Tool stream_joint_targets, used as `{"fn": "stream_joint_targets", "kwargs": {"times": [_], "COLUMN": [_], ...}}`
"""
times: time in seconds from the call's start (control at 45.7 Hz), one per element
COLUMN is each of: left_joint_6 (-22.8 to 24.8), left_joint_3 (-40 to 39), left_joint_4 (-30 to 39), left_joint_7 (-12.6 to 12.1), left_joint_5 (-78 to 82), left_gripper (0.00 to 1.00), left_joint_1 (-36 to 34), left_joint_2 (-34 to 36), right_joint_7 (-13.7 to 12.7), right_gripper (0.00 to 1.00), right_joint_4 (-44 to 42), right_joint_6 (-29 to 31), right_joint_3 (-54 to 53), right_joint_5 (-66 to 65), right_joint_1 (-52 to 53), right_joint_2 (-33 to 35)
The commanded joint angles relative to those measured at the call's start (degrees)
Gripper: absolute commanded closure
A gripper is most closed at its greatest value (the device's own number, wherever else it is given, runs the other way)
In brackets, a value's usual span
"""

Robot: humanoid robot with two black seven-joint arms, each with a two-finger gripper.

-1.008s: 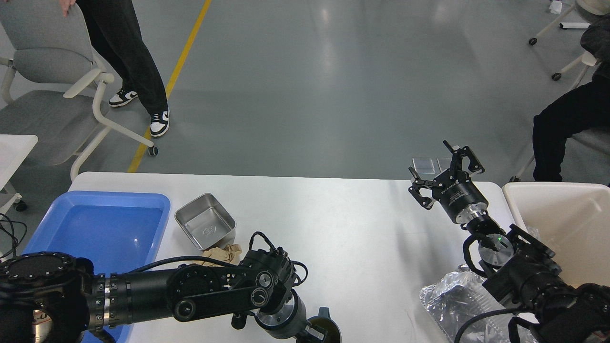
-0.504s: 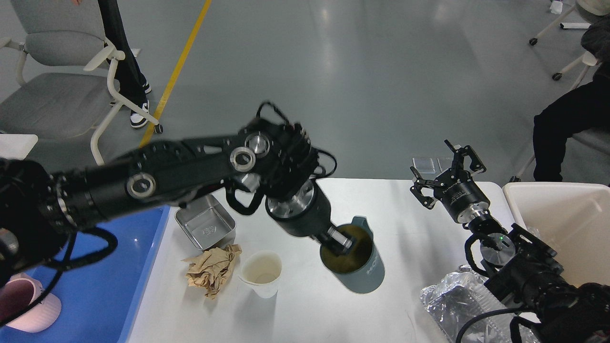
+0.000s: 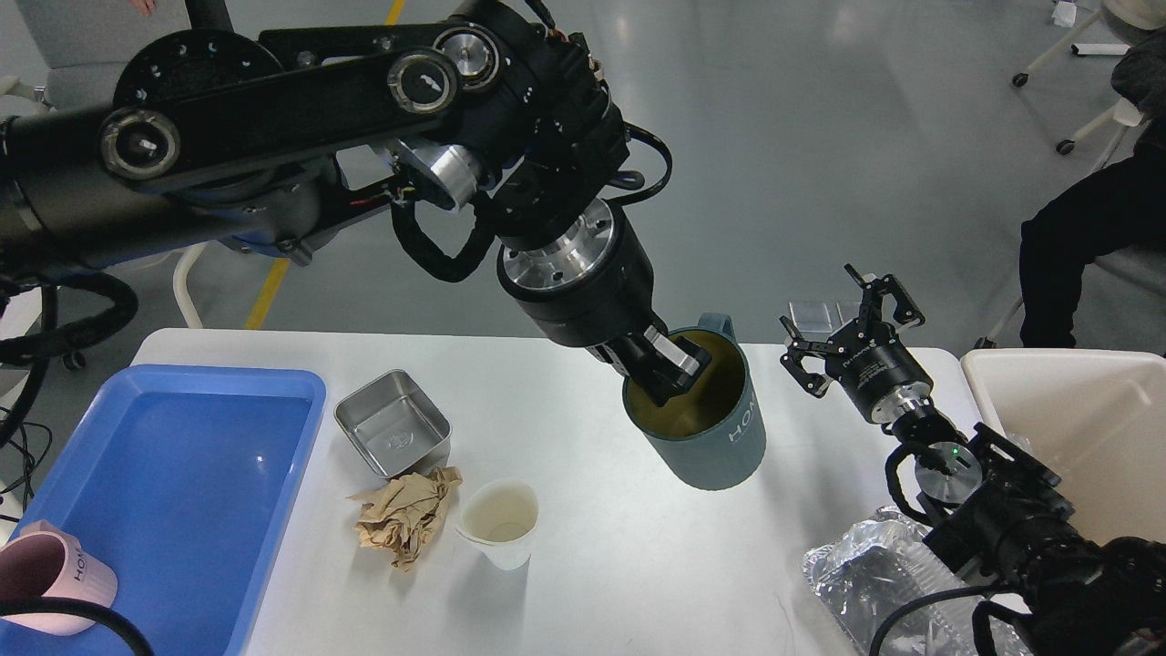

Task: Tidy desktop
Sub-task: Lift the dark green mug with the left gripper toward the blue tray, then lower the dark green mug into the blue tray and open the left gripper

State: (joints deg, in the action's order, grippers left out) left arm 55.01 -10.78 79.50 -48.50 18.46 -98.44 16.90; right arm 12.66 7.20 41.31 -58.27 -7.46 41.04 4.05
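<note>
The white desktop (image 3: 583,565) fills the lower half of the head view. My left gripper (image 3: 663,366) is shut on the rim of a teal mug (image 3: 706,424) and holds it tilted above the middle of the desktop. One finger is inside the mug. My right gripper (image 3: 852,333) is open and empty above the desktop's far right corner. On the desktop lie a crumpled brown paper ball (image 3: 405,515), a white paper cup (image 3: 499,522), a small steel tray (image 3: 392,435) and a crumpled foil container (image 3: 874,579).
A blue plastic tray (image 3: 182,492) stands at the left with a pink mug (image 3: 55,579) in its near corner. A beige bin (image 3: 1084,428) stands at the right. Chairs and a seated person are beyond the table.
My left arm has swung up and to the right, carrying the teal mug from the near edge to above the desktop's middle. The right gripper has stayed in place.
</note>
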Motion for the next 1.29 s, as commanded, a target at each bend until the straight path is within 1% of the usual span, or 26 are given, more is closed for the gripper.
{"fn": "stream_joint_targets", "kwargs": {"times": [0.0,0.11,0.197,0.241,0.307,0.35,0.46,0.504,0.526,0.591,0.679,0.723,0.832,0.898,0.964,1.008,1.139,1.27], "left_joint_6": [0.0,0.0,0.0,0.0,0.0,0.0,0.0,0.0,0.0,0.0,0.0,0.0,0.0,0.0,0.0,0.0,0.0,0.0], "left_joint_3": [0.2,0.7,0.0,-0.9,-3.8,-6.3,-15.0,-18.6,-24.3,-32.0,-44.4,-50.3,-64.7,-70.8,-74.7,-76.0,-76.3,-76.1], "left_joint_4": [-0.1,-2.4,-7.5,-10.0,-13.6,-15.9,-21.5,-24.3,-29.0,-34.1,-40.0,-41.3,-41.4,-41.3,-40.7,-40.6,-40.4,-38.5], "left_joint_7": [0.1,0.2,0.3,0.8,1.5,1.8,1.9,2.0,2.1,2.3,2.3,2.4,2.6,2.6,2.7,2.7,2.7,2.7], "left_joint_5": [0.1,0.9,3.5,5.7,7.9,8.3,8.3,8.5,9.4,12.0,17.4,21.0,30.6,35.4,39.5,40.8,41.5,41.5], "left_gripper": [1.00,0.99,0.99,0.99,0.99,0.99,1.00,1.00,1.00,1.00,1.00,1.00,1.00,1.00,1.00,1.00,1.00,1.00], "left_joint_1": [0.7,3.0,6.2,8.0,11.7,15.5,25.6,30.0,35.5,41.4,49.5,53.2,62.2,65.3,66.5,66.6,66.1,66.1], "left_joint_2": [8.8,21.6,32.5,37.0,42.2,45.0,48.8,48.8,48.1,45.4,40.7,39.4,35.4,32.8,31.4,31.1,30.9,30.6], "right_joint_7": [0.0,0.0,0.0,0.0,0.0,0.0,0.0,0.0,0.0,0.0,0.0,0.0,0.0,0.0,0.0,0.0,0.0,0.0], "right_gripper": [0.00,0.00,0.00,0.00,0.00,0.00,0.00,0.00,0.00,0.00,0.00,0.00,0.00,0.00,0.00,0.00,0.00,0.00], "right_joint_4": [0.0,0.0,0.0,0.1,0.1,0.1,0.1,0.1,0.1,0.1,0.1,0.1,0.1,0.1,0.1,0.1,0.1,0.1], "right_joint_6": [0.0,0.0,0.0,0.0,0.0,0.0,0.0,0.0,0.0,0.0,0.0,0.0,0.0,0.0,0.0,0.0,0.0,-0.1], "right_joint_3": [0.0,0.0,0.0,0.0,0.0,0.0,0.0,0.0,0.0,0.0,0.0,0.0,0.0,0.0,0.0,0.0,0.0,0.0], "right_joint_5": [-0.7,-1.3,-1.3,-1.4,-1.5,-2.0,-3.3,-3.4,-3.4,-3.4,-3.4,-3.5,-4.0,-4.0,-4.1,-4.3,-4.3,-4.3], "right_joint_1": [0.0,0.1,0.1,0.1,0.1,0.2,0.4,0.4,0.4,0.4,0.4,0.4,0.4,0.4,0.4,0.4,0.4,0.4], "right_joint_2": [-0.1,-0.2,-0.2,-0.3,-0.4,-0.4,-1.4,-2.0,-2.9,-3.7,-4.0,-4.0,-3.9,-3.9,-3.9,-3.9,-3.9,-3.9]}}
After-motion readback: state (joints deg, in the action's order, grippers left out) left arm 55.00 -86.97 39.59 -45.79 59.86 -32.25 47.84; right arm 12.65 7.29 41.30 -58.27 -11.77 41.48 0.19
